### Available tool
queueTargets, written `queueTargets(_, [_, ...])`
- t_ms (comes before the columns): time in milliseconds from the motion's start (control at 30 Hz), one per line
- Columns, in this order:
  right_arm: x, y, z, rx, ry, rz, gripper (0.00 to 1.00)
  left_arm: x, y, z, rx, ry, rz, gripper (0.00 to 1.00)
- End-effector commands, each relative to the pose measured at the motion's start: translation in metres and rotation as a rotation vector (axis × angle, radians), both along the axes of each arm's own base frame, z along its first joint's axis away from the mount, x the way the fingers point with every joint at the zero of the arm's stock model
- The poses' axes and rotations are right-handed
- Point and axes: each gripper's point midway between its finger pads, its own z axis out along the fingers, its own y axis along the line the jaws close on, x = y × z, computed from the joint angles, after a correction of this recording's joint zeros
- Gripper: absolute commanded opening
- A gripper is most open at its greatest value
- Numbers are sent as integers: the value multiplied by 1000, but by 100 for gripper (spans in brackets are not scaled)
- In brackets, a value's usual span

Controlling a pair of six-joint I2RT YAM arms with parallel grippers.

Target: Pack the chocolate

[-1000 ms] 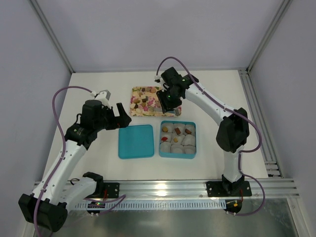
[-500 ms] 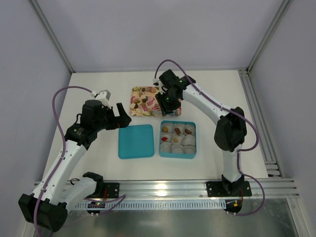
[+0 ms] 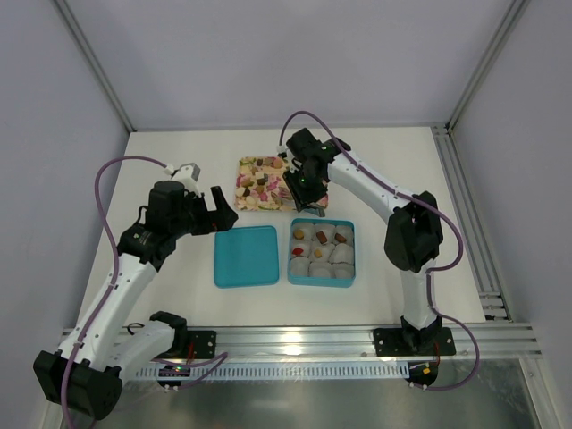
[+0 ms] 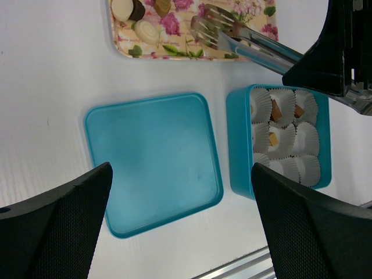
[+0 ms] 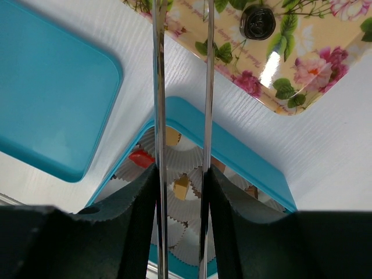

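Tongs (image 4: pixel 212 29) farther over tray (image 4: pixel 174 51) (tongs empty)

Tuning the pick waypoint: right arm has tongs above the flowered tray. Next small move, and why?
Probably lower the tongs onto one chocolate on the flowered tray and squeeze. The right end effector holds the tongs with their tips above the tray, seemingly empty, and several paper cups in the teal box are unfilled.
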Motion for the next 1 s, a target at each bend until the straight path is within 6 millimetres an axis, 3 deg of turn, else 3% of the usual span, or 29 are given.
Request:
queueTargets(0, [6,2,20,8,-54,10,40,1,1,6,-4,-26,2,100])
queueTargets(200, [6,2,21,11,-57,7,40,1,1,7,-5,-30,0,100])
queueTargets(600, [23,3,51,115,-104,-46,34,1,2,8,-4,-34,4,100])
queueTargets(967, [31,0,66,170,-125,-80,33,1,2,8,-1,-34,7,100])
